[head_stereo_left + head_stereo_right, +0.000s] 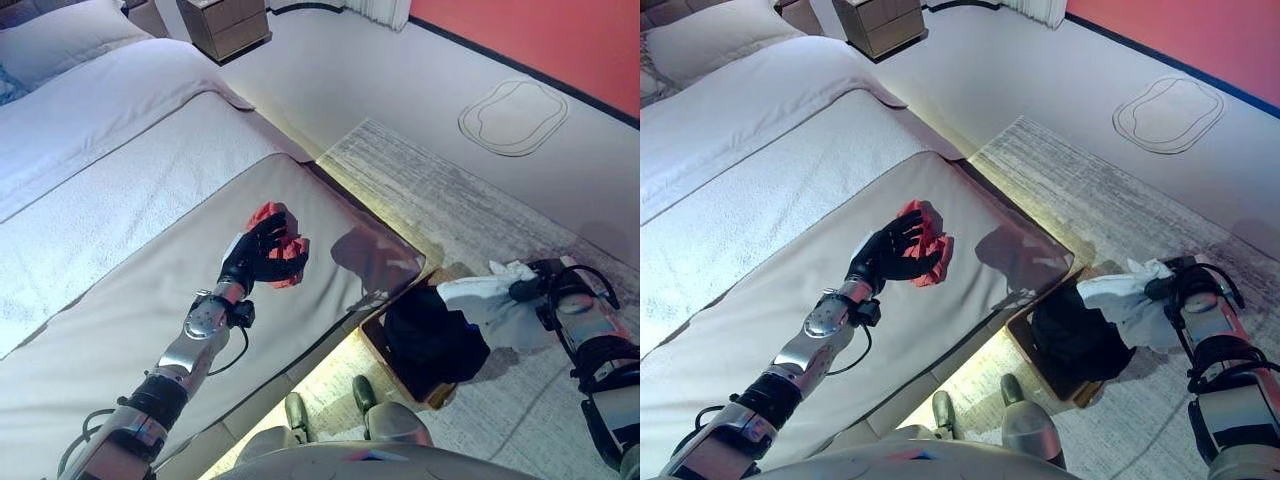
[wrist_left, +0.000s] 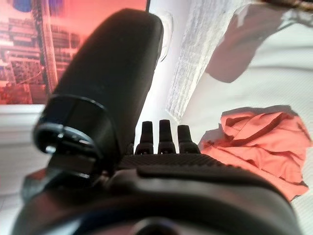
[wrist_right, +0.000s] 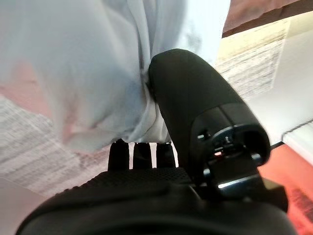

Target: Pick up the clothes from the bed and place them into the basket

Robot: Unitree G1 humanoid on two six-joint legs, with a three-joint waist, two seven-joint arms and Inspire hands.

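A red garment (image 1: 288,262) lies crumpled on the grey bed cover (image 1: 120,330) near the bed's foot corner. My left hand (image 1: 258,254) hovers open above it, fingers relaxed and thumb straight; in the left wrist view the garment (image 2: 264,142) lies just past the fingers (image 2: 165,134). My right hand (image 1: 1162,288) is shut on a white garment (image 1: 482,300) and holds it over the brown basket (image 1: 376,342), which stands on the floor by the bed and has dark clothes (image 1: 430,340) in it. In the right wrist view the thumb (image 3: 190,93) presses into the white cloth (image 3: 88,63).
The bed's edge runs diagonally between my arms. White pillows (image 1: 60,40) lie at the head. A wooden nightstand (image 1: 230,25) stands beyond. A pale rug (image 1: 430,180) covers the floor under the basket, with a red wall (image 1: 540,35) behind.
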